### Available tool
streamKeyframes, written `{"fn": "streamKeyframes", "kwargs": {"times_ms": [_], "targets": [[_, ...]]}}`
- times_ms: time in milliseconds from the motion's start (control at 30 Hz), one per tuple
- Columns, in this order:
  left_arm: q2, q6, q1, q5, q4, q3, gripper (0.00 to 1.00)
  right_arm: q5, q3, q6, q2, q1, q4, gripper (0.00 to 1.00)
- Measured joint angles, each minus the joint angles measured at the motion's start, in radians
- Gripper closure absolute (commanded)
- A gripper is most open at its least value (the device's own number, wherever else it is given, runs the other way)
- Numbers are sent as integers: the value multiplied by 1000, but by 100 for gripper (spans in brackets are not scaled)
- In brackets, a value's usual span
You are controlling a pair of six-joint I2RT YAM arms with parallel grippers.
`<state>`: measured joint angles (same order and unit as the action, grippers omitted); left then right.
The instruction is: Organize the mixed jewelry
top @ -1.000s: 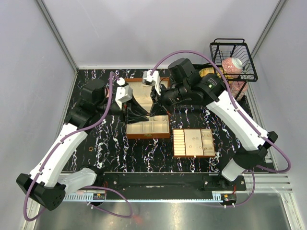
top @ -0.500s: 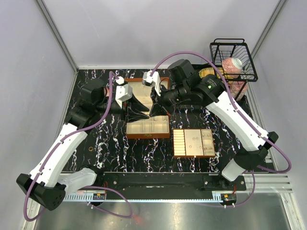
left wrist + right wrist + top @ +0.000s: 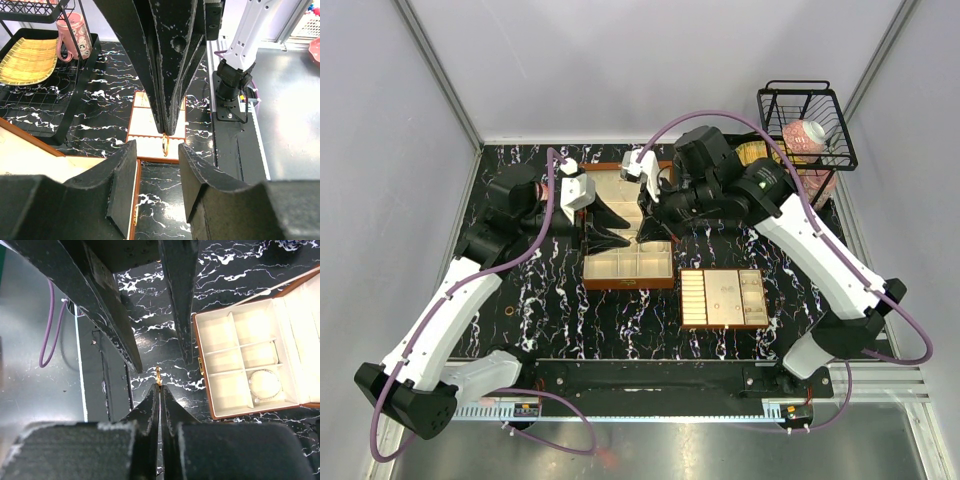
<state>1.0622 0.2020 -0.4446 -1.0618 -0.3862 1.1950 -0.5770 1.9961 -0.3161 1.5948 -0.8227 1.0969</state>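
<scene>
Black marbled table (image 3: 550,300) | left gripper (image 3: 157,150) jaws spreading wider, mid frame | right gripper (image 3: 160,387) now pinched shut on 1 coppery ring (image 3: 158,374) | handover likely done; box (image 3: 217,335) compartment next

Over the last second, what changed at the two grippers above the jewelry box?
The right gripper stayed closed and still pinches the tiny coppery ring at its tips. The left gripper spread its jaws, which now stand apart on either side of the ring, and it edged slightly toward the far side of the table. The wooden box and the compartment tray stayed put.
</scene>
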Motion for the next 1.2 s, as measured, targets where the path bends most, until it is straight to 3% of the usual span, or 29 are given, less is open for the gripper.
{"fn": "streamKeyframes", "kwargs": {"times_ms": [467,867,1200], "targets": [[-1,11,42,-8,-32,0,51,142,-212,-66,-80,0,-8,100],[-31,37,214,-25,-84,0,48,299,-481,-187,-119,32,-25,100],[-25,42,394,-103,-90,-7,41,333,-698,-343,-173,113,-80,100]]}}
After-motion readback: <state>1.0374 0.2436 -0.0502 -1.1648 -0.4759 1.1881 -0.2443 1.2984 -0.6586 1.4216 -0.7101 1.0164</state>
